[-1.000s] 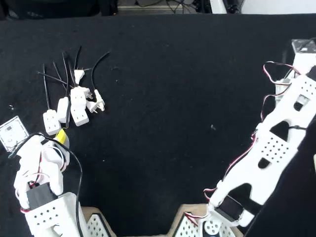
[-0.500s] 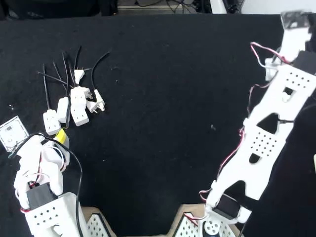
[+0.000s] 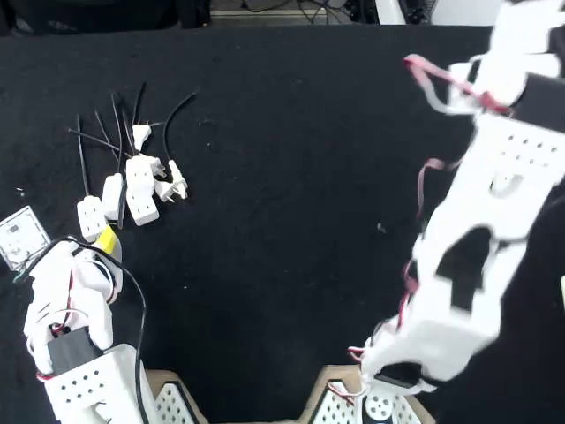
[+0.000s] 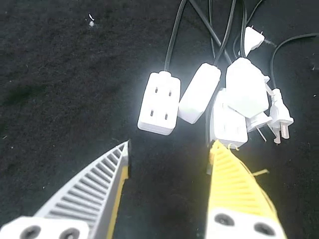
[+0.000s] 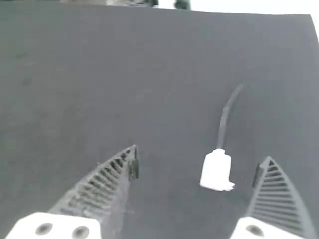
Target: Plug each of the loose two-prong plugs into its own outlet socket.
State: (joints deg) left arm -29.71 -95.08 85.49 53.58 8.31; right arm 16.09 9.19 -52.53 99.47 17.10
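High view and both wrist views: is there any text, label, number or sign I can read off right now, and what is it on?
No text can be read in these views.
White square plate at the left of the high view: faint marks, too small to read.
Outlet socket blocks: no print to be seen on their faces.
White piece on a cord in the right wrist view: blurred, no print can be made out.

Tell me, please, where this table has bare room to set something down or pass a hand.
The wide middle of the table, between the tangle of sockets and plugs and the right arm, is bare. It is crowded around that tangle, just ahead of the left end effector; a lone plug lies below the right end effector.
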